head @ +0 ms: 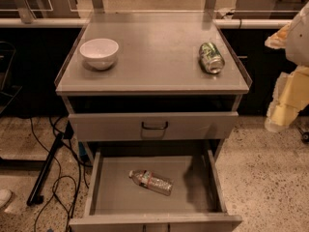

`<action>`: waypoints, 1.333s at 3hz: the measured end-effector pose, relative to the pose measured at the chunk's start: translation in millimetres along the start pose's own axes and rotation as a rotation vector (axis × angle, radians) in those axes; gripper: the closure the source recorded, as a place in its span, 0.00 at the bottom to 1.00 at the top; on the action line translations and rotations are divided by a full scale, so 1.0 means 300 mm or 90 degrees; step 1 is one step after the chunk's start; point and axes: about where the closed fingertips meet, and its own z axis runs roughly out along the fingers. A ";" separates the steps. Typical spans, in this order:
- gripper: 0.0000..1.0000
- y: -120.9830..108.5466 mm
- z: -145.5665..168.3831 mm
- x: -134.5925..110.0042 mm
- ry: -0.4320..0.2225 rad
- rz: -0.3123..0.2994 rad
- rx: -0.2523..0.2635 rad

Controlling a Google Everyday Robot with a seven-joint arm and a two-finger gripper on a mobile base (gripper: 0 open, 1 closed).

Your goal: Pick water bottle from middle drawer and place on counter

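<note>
The water bottle (150,182) is seen lying on its side on the flat floor of the middle drawer (120,197), which is pulled out at 6 o'clock in the view. Its white cap is pointed toward 10 o'clock and its base toward 4 o'clock, and the red-banded label is wrapped around its middle. The bottle is placed near the drawer's centre, apart from both side walls. Above it, a closed drawer front (111,125) with a dark bar handle (154,126) is shown. The grey surface (154,57) of the cabinet is found at 12 o'clock, edged by low clear walls. On it a white bowl (99,52) is set upright at 10 o'clock, and a green drink can (211,58) is laid on its side at 2 o'clock, well apart from the bowl. The gripper (284,109) is held at 3 o'clock, off the right side of the cabinet, above the speckled floor (265,178), touching nothing and well apart from the bottle; it is open. Dark cables (63,178) are spread over the floor at 8 o'clock, beside the cabinet.
</note>
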 end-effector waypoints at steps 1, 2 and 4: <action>0.00 0.003 0.004 0.004 0.001 0.001 0.000; 0.00 0.049 0.063 0.058 0.008 0.014 -0.006; 0.00 0.129 0.222 0.109 0.019 0.070 -0.044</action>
